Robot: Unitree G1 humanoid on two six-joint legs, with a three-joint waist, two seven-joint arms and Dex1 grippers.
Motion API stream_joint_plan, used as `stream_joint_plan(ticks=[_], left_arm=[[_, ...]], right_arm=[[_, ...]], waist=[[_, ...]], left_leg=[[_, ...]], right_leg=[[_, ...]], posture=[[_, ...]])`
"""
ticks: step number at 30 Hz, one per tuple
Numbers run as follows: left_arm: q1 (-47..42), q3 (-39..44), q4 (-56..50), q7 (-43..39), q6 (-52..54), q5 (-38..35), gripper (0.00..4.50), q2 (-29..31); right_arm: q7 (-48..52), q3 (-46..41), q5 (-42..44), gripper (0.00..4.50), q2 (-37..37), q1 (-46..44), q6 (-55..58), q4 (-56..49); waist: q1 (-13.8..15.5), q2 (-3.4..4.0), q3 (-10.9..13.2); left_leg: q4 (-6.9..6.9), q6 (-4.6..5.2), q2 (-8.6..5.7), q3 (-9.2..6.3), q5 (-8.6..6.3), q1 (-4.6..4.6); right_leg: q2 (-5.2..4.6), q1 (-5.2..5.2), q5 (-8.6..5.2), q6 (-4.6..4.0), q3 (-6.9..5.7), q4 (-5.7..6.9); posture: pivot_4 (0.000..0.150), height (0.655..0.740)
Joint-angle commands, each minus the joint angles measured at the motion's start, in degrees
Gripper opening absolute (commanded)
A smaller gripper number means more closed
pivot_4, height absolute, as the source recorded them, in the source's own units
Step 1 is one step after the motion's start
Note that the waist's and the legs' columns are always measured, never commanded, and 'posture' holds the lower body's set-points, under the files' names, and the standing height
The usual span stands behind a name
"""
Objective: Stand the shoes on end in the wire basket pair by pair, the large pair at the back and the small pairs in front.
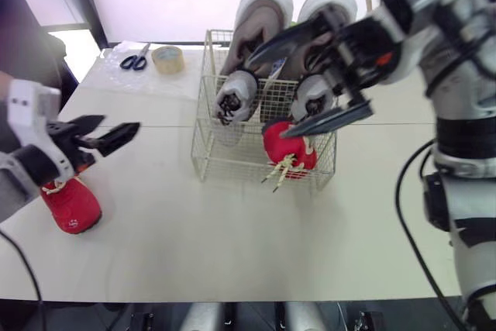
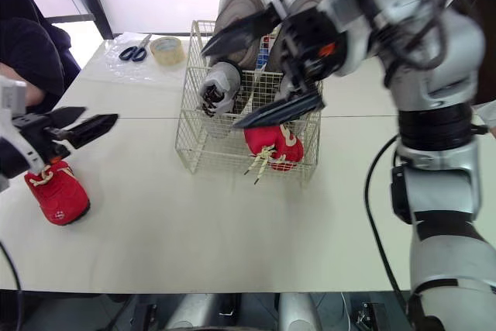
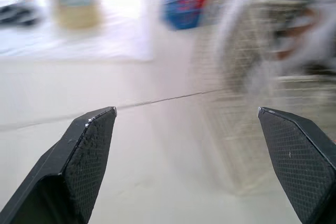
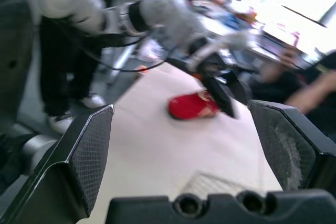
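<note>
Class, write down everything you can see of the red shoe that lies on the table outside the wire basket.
The red shoe is small, of soft-looking red fabric, with cream laces at its opening. It lies alone on the pale table, rounded toe toward the robot, well left of the wire basket. The open left tool hangs above it; that arm hides its heel end, but the tool is not touching the shoe.

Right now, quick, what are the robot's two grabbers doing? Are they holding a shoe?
Left gripper: jaws open, holding nothing.
Right gripper: jaws open, holding nothing, above the wire basket.
</note>
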Motion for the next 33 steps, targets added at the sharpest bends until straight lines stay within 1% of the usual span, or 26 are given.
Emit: stream_joint_plan(ticks=[1, 4, 7, 9, 11, 14, 16, 18, 20, 22, 24, 27, 29, 33], left_arm=[[6.06, 15.02, -2.17, 16.02, 6.23, -7.11, 4.5, 2.69], [13.83, 25.34, -0.6, 25.79, 8.13, -12.23, 4.5, 3.25], [21.43, 32.34, 2.59, 32.11, 7.65, -14.72, 4.5, 1.07], [24.97, 34.07, 5.51, 32.72, 6.45, -15.4, 4.5, -0.67], [26.3, 33.21, 8.82, 30.69, 5.55, -13.89, 4.5, -0.63], [24.11, 28.35, 15.32, 27.46, 3.76, -12.44, 4.5, 1.63], [20.55, 23.31, 21.57, 23.55, 2.04, -8.05, 4.5, 4.06], [17.58, 19.92, 26.0, 20.38, 1.01, -4.56, 4.5, 5.72], [12.77, 15.1, 31.34, 16.47, -0.15, -1.48, 4.5, 7.63], [9.25, 12.18, 34.53, 13.72, -0.21, 1.15, 4.5, 8.56], [5.86, 9.06, 37.39, 11.48, -0.52, 3.94, 4.5, 8.95], [-0.97, 1.35, 43.21, 5.66, -2.53, 10.3, 4.5, 9.21], [-5.86, -3.75, 46.53, 2.47, -3.35, 13.89, 4.5, 8.4], [-12.37, -9.65, 50.95, -1.63, -3.65, 19.87, 4.5, 6.42]], right_arm=[[0.51, 4.62, -1.05, 4.49, 0.9, 0.96, -9.13, 4.26], [0.51, 7.27, 0.54, 4.49, 1.29, 1.1, -11.83, 6.27], [0.51, 9.53, 2.47, 4.49, 0.94, 1.47, -13.03, 7.12], [0.51, 10.53, 2.9, 4.49, 0.66, 1.71, -13.88, 7.65], [0.51, 10.81, 3.13, 4.49, 0.68, 1.8, -13.85, 7.88], [0.51, 10.09, 3.24, 4.49, 0.41, 2.09, -12.78, 7.55], [0.51, 9.04, 3.12, 4.49, -0.26, 2.63, -11.53, 6.51], [0.51, 8.16, 3.02, 4.49, -0.61, 3.02, -10.35, 5.64], [0.51, 6.62, 2.28, 4.49, -1.04, 3.81, -8.66, 4.13], [0.51, 5.5, 1.73, 4.49, -1.19, 4.42, -7.39, 3.06], [0.22, 4.33, 1.09, 4.49, -1.39, 5.09, -6.11, 1.86], [-0.87, 2.21, 0.89, 4.49, -2.04, 6.18, -3.21, -0.62], [-1.61, 1.27, 0.49, 4.49, -2.36, 6.75, -1.8, -2.0], [-2.46, -0.08, -0.23, 4.49, -2.8, 7.37, 0.21, -3.76]], waist=[[0.02, -0.03, 0.01], [0.12, -0.02, 0.04], [0.37, -0.02, 0.03], [0.36, -0.02, 0.03], [0.42, -0.03, 0.03], [0.66, -0.1, -0.01], [1.02, -0.14, -0.04], [1.1, -0.14, -0.04], [1.24, -0.17, -0.04], [1.16, -0.17, -0.04], [1.07, -0.17, -0.04], [1.04, -0.17, -0.04], [0.76, -0.18, -0.04], [0.34, -0.21, -0.06]], left_leg=[[-0.02, 0.0, 0.0, -0.01, 0.0, 0.02], [-0.03, -0.03, 0.01, 0.0, 0.0, 0.02], [-0.06, -0.15, 0.03, -0.04, 0.05, 0.03], [-0.07, -0.17, 0.04, -0.04, 0.05, 0.14], [-0.08, -0.17, 0.04, -0.05, 0.05, 0.29], [-0.1, -0.18, 0.04, -0.1, 0.05, 0.45], [-0.1, -0.18, 0.03, -0.1, 0.05, 0.54], [-0.12, -0.18, 0.04, -0.08, 0.05, 0.56], [-0.19, -0.18, 0.02, -0.05, 0.05, 0.57], [-0.25, -0.19, 0.04, -0.05, 0.05, 0.56], [-0.3, -0.19, 0.04, -0.05, 0.05, 0.56], [-0.39, -0.22, 0.05, -0.04, 0.06, 0.57], [-0.42, -0.23, 0.06, -0.04, 0.08, 0.57], [-0.43, -0.23, 0.05, -0.04, 0.08, 0.56]], right_leg=[[0.01, -0.02, 0.0, 0.0, 0.0, 0.04], [0.03, -0.23, 0.0, 0.0, 0.02, 0.18], [0.07, -0.25, -0.01, -0.02, 0.01, 0.22], [0.09, -0.13, -0.01, -0.03, 0.02, 0.2], [0.09, 0.02, -0.02, -0.04, 0.02, 0.17], [0.11, 0.21, -0.09, -0.17, -0.02, 0.14], [0.11, 0.31, -0.12, -0.22, -0.02, 0.12], [0.11, 0.32, -0.12, -0.24, -0.01, 0.08], [0.09, 0.31, -0.07, -0.18, 0.02, 0.04], [0.12, 0.27, -0.02, -0.1, 0.02, -0.02], [0.11, 0.26, -0.01, -0.09, 0.02, -0.04], [0.1, 0.21, -0.01, -0.09, 0.02, -0.04], [0.1, 0.2, -0.01, -0.09, 0.03, -0.04], [0.07, 0.22, 0.0, -0.09, 0.03, -0.07]], posture=[[0.15, 0.74], [0.15, 0.74], [0.15, 0.74], [0.15, 0.74], [0.15, 0.74], [0.15, 0.74], [0.15, 0.74], [0.15, 0.74], [0.15, 0.74], [0.15, 0.74], [0.15, 0.74], [0.15, 0.74], [0.15, 0.74], [0.15, 0.74]])
